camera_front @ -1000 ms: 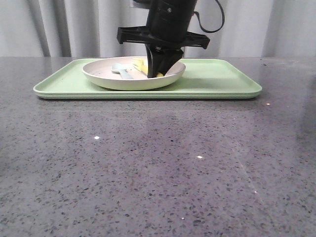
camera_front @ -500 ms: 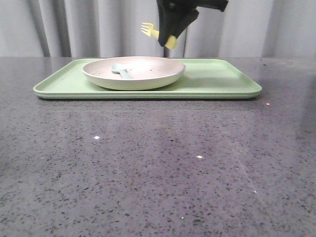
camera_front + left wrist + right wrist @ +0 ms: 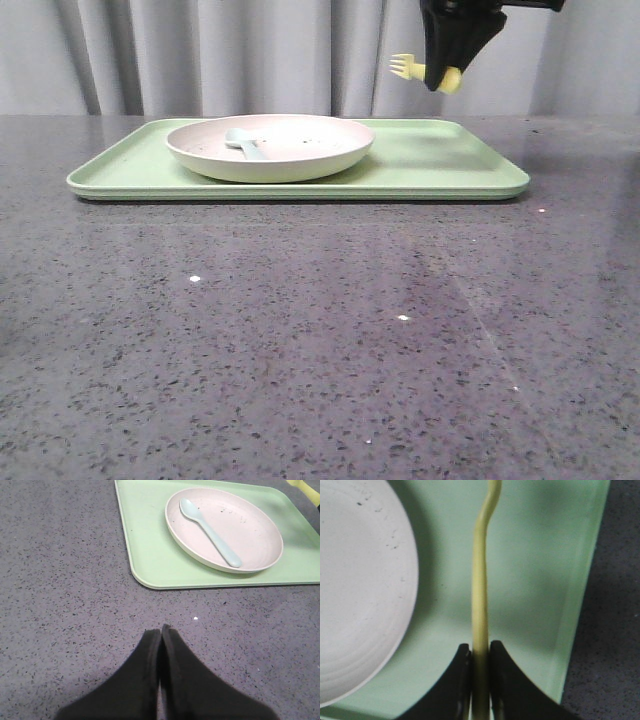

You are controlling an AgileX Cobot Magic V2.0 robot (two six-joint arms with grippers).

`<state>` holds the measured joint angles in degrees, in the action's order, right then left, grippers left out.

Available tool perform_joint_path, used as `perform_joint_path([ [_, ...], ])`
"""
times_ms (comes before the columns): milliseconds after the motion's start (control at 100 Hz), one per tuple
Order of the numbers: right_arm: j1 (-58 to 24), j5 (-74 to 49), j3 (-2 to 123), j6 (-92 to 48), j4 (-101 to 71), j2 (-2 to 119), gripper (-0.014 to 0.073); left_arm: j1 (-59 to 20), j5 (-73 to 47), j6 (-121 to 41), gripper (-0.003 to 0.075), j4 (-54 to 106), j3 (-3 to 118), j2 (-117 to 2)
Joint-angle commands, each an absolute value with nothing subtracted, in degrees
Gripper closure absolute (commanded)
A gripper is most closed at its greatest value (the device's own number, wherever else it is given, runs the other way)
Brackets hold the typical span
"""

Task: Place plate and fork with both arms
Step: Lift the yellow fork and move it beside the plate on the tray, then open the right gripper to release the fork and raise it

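The off-white speckled plate [image 3: 270, 147] sits on the left half of the light-green tray [image 3: 450, 160]; it also shows in the left wrist view [image 3: 250, 535] and the right wrist view [image 3: 360, 590]. My right gripper [image 3: 447, 72] is shut on the yellow fork [image 3: 412, 68] and holds it high above the tray's right part, prongs pointing left. In the right wrist view the fork [image 3: 480, 590] runs out from between the shut fingers [image 3: 480, 647]. My left gripper [image 3: 161, 630] is shut and empty over bare table, short of the tray's near edge [image 3: 150, 565].
A pale blue spoon [image 3: 243, 143] lies in the plate, also seen in the left wrist view [image 3: 210, 525]. The grey speckled table [image 3: 320, 340] spreads wide in front of the tray. A curtain hangs behind.
My right gripper has lifted the fork out of the plate and carried it up and to the right, over the tray's right part. The plate and spoon have stayed put.
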<state>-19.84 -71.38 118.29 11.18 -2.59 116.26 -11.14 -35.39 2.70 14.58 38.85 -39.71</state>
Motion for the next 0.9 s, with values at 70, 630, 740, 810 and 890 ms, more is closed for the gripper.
perform_joint_path([
  [70, -19.3, -74.1, 119.7, 11.2, -2.1, 114.1, 0.0629, -11.1, -31.5, 3.1, 0.0741, 15.4, 40.4, -39.5],
  [630, -19.3, -74.9, 119.7, 11.2, -2.9, 118.7, 0.0493, -11.1, -31.5, 3.1, 0.0741, 15.4, 40.4, -39.5],
  [740, -19.3, -74.9, 119.8, 11.2, -2.9, 118.7, 0.0337, -11.1, -31.5, 3.1, 0.0741, 15.4, 40.4, -39.5],
  [810, -19.3, -74.9, 119.8, 11.2, -2.9, 118.7, 0.0286, -11.1, -31.5, 3.1, 0.0741, 15.4, 40.4, -39.5],
  [890, -19.3, -74.9, 119.8, 11.2, -2.9, 118.7, 0.0285, -11.1, -31.5, 3.1, 0.0741, 15.4, 40.4, -39.5],
])
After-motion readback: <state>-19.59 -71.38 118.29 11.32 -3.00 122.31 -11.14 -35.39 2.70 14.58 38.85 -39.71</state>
